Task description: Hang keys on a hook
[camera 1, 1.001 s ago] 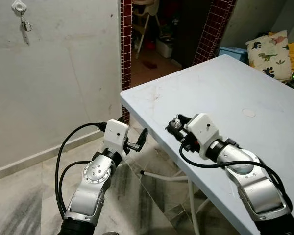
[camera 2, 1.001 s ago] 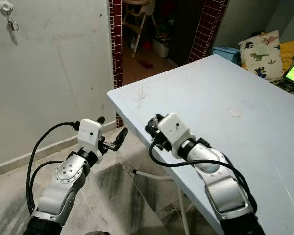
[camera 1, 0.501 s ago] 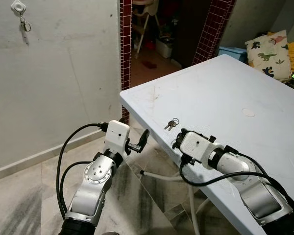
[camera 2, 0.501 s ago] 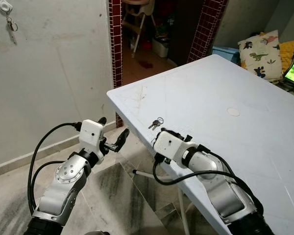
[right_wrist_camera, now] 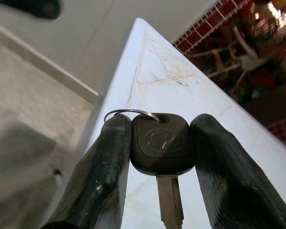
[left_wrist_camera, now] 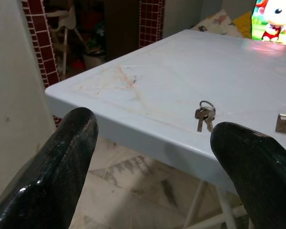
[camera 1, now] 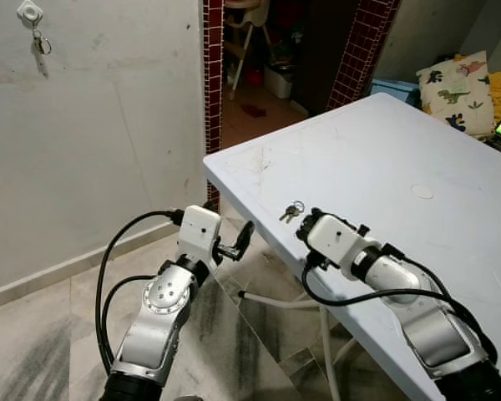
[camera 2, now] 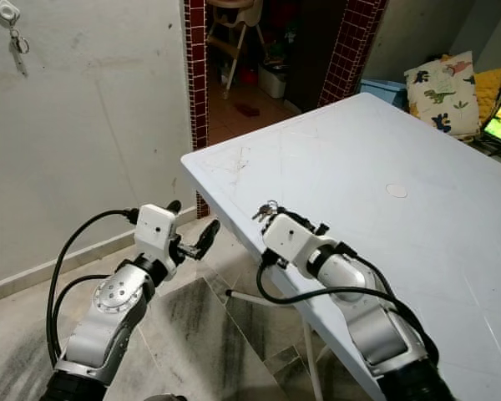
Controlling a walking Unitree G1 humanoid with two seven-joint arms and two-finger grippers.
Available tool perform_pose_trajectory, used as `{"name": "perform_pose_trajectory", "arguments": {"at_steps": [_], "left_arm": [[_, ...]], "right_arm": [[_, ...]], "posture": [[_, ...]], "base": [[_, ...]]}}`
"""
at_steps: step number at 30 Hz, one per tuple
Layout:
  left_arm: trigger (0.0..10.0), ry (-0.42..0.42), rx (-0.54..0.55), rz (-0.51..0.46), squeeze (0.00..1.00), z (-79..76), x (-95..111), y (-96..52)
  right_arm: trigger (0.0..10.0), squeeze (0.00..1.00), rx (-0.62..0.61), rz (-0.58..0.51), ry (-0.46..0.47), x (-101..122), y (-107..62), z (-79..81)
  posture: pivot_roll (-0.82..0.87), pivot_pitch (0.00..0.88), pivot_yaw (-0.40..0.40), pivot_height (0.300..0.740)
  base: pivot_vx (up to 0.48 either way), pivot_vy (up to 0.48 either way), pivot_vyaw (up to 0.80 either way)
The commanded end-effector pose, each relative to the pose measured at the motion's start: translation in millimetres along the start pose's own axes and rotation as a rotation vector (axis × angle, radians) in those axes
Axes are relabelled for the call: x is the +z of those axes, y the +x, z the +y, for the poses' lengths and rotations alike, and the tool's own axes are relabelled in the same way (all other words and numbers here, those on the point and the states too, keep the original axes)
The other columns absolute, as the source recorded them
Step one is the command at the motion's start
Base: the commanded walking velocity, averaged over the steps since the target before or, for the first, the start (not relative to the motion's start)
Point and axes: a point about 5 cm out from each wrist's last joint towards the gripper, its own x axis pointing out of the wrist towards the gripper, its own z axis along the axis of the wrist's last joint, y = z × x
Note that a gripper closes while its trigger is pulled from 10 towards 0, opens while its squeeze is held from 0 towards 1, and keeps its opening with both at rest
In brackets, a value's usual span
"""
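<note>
A small bunch of keys (camera 1: 290, 210) lies near the front left edge of the pale blue table (camera 1: 384, 159). My right gripper (camera 1: 303, 224) is just to the right of it. In the right wrist view its two black fingers (right_wrist_camera: 102, 176) press both sides of a black key head (right_wrist_camera: 162, 149), with the ring (right_wrist_camera: 131, 113) beyond. My left gripper (camera 1: 228, 225) hovers open beside the table corner, above the floor, and faces the keys (left_wrist_camera: 205, 114). High on the wall to the left is a white hook (camera 1: 30, 12) with another key (camera 1: 40, 46) hanging from it.
The grey wall (camera 1: 108, 125) stands on the left, with marble floor (camera 1: 33, 334) below it. A red-tiled doorway (camera 1: 215, 75) behind the table leads to a room with a high chair. Dinosaur-print cushions (camera 1: 455, 88) lie beyond the table's far right.
Half a second ago the right gripper sat back at the table edge, clear of the keys. It has since moved forward and its fingers still clasp the key head. The left arm stays still.
</note>
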Motion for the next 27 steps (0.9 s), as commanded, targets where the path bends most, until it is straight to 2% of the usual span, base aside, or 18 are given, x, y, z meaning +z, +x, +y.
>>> {"name": "perform_pose_trajectory", "arguments": {"at_steps": [1,4,7,12,14,15,17,19,22,23,24,25,27], "left_arm": [[10.0,0.005,-0.007,0.009,0.0,0.2,-0.3,-2.0],[10.0,0.007,-0.006,0.01,0.0,0.1,-0.2,-2.1],[10.0,0.007,-0.014,0.006,0.0,-2.8,0.9,-0.1],[10.0,0.006,-0.019,0.005,0.0,-3.7,1.0,0.6],[10.0,0.004,-0.019,0.005,0.0,-3.8,1.2,0.3],[10.0,0.004,-0.019,0.005,0.0,-3.8,1.2,0.3],[10.0,0.002,-0.02,0.007,0.0,-3.5,0.7,-0.5],[10.0,0.001,-0.021,0.008,0.0,-3.6,0.7,-0.9],[10.0,-0.008,-0.031,0.007,0.0,-4.4,1.0,-1.6],[10.0,-0.026,-0.061,0.002,0.0,-6.7,1.8,-2.2],[10.0,-0.03,-0.068,0.0,0.0,-7.4,2.0,-2.5],[10.0,-0.072,-0.147,-0.003,0.0,-14.9,3.1,-4.6],[10.0,-0.09,-0.266,0.04,0.0,-26.6,-1.3,-8.4]], "right_arm": [[10.0,0.0,-0.002,0.04,0.107,-5.3,0.1,4.4],[10.0,0.0,0.005,0.069,0.122,-10.4,1.5,10.6],[10.0,0.0,-0.018,0.133,0.031,-25.3,1.2,5.6],[10.0,0.0,-0.064,0.209,0.041,-42.4,1.5,4.0],[10.0,0.0,-0.146,0.249,0.129,-52.7,2.2,1.1],[10.0,0.0,-0.146,0.249,0.129,-52.7,2.2,1.1],[10.0,0.0,-0.214,0.282,0.226,-60.8,2.5,-0.3],[10.0,0.0,-0.234,0.293,0.259,-63.4,2.3,-0.7],[10.0,0.0,-0.29,0.317,0.394,-73.1,1.2,-1.0],[10.0,0.0,-0.308,0.321,0.449,-76.9,1.3,0.0],[10.0,0.0,-0.311,0.322,0.457,-77.5,1.3,0.2],[10.0,0.0,-0.318,0.315,0.497,-78.8,2.8,1.2],[10.0,0.0,-0.33,0.308,0.542,-79.1,5.1,2.8]], "posture": [[0.11,0.0,-0.072,0.74],[0.11,0.0,-0.072,0.74],[0.1,0.0,-0.069,0.74],[0.1,0.0,-0.069,0.74],[0.1,0.0,-0.07,0.74],[0.1,0.0,-0.07,0.74],[0.1,0.0,-0.07,0.74],[0.11,0.0,-0.071,0.74],[0.11,0.0,-0.072,0.74],[0.11,0.0,-0.073,0.74],[0.11,0.0,-0.073,0.74],[0.11,0.0,-0.073,0.74],[0.11,0.0,-0.074,0.74]], "base": [[0.0,0.0,0.0],[0.0,0.0,0.0],[0.0,0.0,0.0],[0.0,0.0,0.0],[0.0,0.0,0.0],[0.0,0.0,0.0],[0.0,0.0,0.0],[0.0,0.0,0.0],[0.0,0.0,0.0],[0.0,0.0,0.0],[0.0,0.0,0.0],[0.0,0.0,0.0],[0.0,0.0,0.0]]}}
